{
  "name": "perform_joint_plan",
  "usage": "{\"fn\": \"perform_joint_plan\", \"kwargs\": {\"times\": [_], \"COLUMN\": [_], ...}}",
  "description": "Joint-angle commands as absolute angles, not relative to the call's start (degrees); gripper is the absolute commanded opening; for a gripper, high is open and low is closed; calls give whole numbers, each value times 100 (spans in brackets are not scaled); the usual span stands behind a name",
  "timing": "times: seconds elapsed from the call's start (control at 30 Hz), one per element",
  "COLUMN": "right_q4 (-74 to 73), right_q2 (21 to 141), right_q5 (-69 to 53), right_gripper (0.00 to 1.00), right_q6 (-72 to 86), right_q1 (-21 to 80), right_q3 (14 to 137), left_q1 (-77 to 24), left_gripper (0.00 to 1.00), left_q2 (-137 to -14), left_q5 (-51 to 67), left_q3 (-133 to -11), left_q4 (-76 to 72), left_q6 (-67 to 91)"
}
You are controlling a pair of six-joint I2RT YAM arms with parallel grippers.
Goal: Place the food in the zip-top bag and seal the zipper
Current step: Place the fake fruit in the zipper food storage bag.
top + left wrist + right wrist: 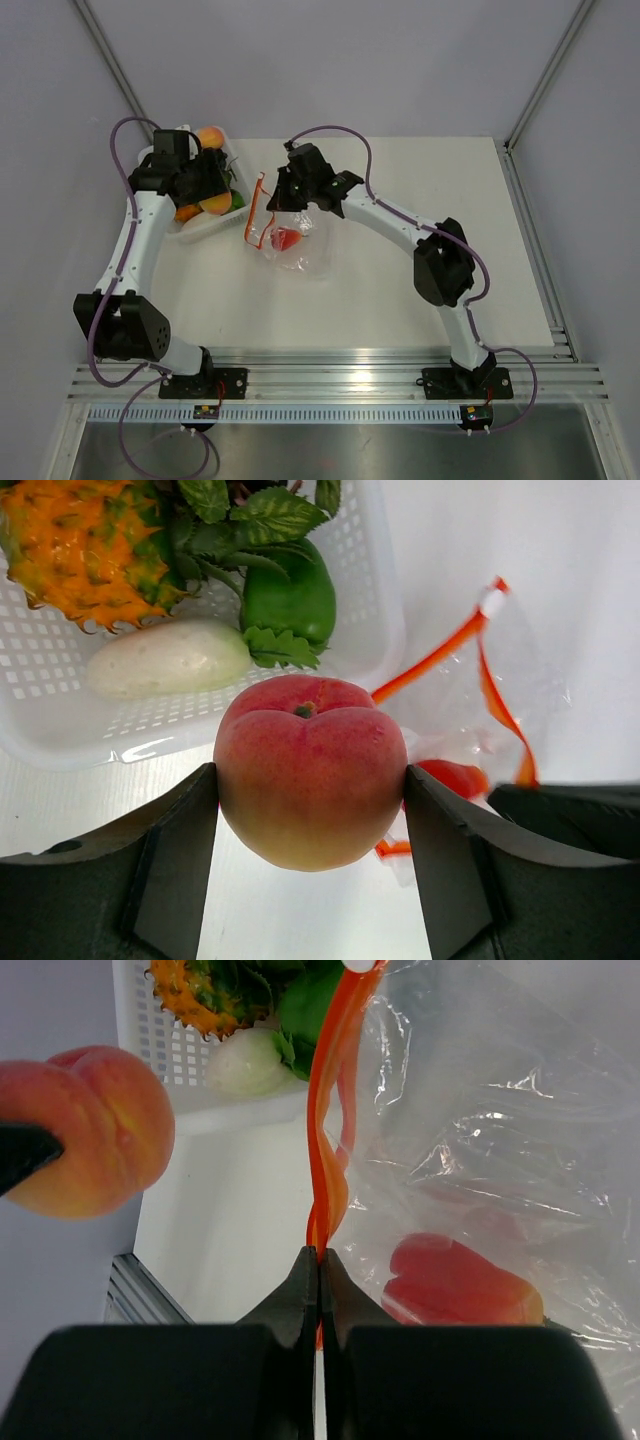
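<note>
My left gripper [310, 780] is shut on the orange-yellow peach [310, 770] and holds it above the table, just in front of the white tray [375, 620]. In the top view that gripper [212, 195] and the peach [216, 205] are at the tray's near edge. The orange horned melon [85, 545] lies in the tray. The clear zip-top bag [295, 250] lies at mid table with the red fruit [460, 1280] inside. My right gripper [318, 1255] is shut on the bag's red zipper [335, 1080] and holds that edge up. The zipper's two strips stand apart in the left wrist view [430, 660].
The tray [205, 228] stands at the back left and also holds a white vegetable [170, 658], a green pepper [290, 600] and another orange fruit [210, 137]. Grey walls close the back and sides. A metal rail [330, 360] runs along the near table edge.
</note>
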State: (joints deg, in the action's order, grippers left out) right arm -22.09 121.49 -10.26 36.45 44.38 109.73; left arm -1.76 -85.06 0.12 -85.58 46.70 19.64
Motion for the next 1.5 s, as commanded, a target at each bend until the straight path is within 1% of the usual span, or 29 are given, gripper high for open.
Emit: {"fn": "perform_joint_plan", "kwargs": {"times": [0.0, 0.07, 0.17, 0.47, 0.67, 0.93, 1.17, 1.23, 1.27, 1.33, 1.4, 1.47], "right_q4": [-2276, -2285, -2172, -828, -195, 483, 1124, 1212, 1230, 1292, 1283, 1222], "right_q2": [12462, 12647, 12735, 12156, 11778, 11426, 11303, 11233, 11215, 11171, 11145, 11101], "right_q5": [-1309, -1362, -1485, -2135, -2197, -2188, -2311, -2320, -2329, -2329, -2320, -2277], "right_gripper": [0, 0, 0, 0, 0, 0, 0, 0, 0, 0, 0, 0], "right_q6": [3840, 3885, 3964, 4420, 4693, 4930, 5194, 5247, 5264, 5282, 5291, 5247], "right_q1": [4465, 4465, 4465, 4465, 4456, 4456, 4377, 4360, 4351, 4342, 4333, 4333], "right_q3": [11715, 11943, 11971, 10847, 10293, 9923, 9589, 9493, 9475, 9431, 9413, 9387], "left_q1": [-176, -219, -342, -589, -606, -606, -606, -606, -606, -606, -606, -606], "left_gripper": [22, 22, 22, 21, 18, 18, 18, 19, 23, 26, 46, 68], "left_q2": [-8139, -8139, -8183, -8534, -8604, -8411, -8429, -8464, -8507, -8648, -8710, -8684], "left_q5": [543, 685, 800, 1230, 1336, 1397, 1740, 1723, 1775, 1880, 2047, 2135], "left_q3": [-8482, -8429, -8315, -8200, -7911, -7734, -7743, -7682, -7673, -7647, -7620, -7629], "left_q4": [4421, 4403, 4307, 3903, 3762, 3735, 3788, 3779, 3788, 3788, 3797, 3788], "left_q6": [1872, 1872, 1933, 2162, 2206, 2180, 2127, 2092, 2092, 2074, 2074, 2057]}}
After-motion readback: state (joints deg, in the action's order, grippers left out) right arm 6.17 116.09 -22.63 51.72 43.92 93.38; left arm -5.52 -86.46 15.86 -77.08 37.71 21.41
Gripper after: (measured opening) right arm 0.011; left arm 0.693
